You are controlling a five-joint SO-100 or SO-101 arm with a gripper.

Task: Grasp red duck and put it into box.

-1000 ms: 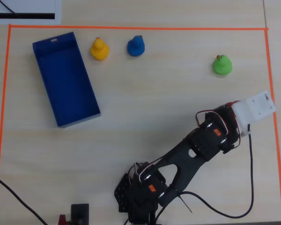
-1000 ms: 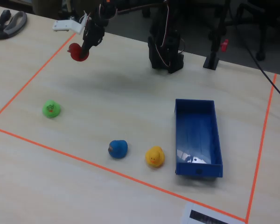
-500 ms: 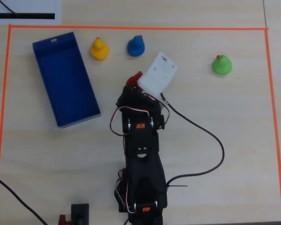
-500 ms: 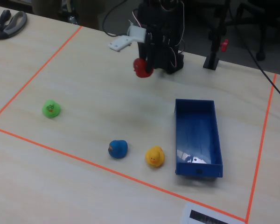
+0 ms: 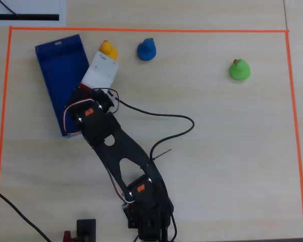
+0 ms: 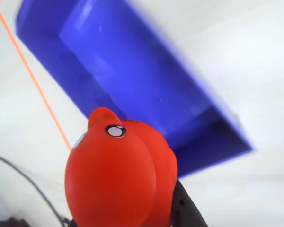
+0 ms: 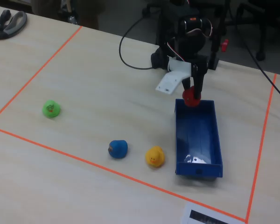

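The red duck is held in my gripper, which is shut on it, just above the near-arm end of the dark-blue box. In the wrist view the red duck fills the lower middle, with one black finger showing at its right side and the box beyond it. In the overhead view the box lies at the upper left, and the arm covers its lower end and hides the duck.
A yellow duck and a blue duck sit right of the box, and a green duck sits far right. Orange tape frames the table area. A black cable loops beside the arm.
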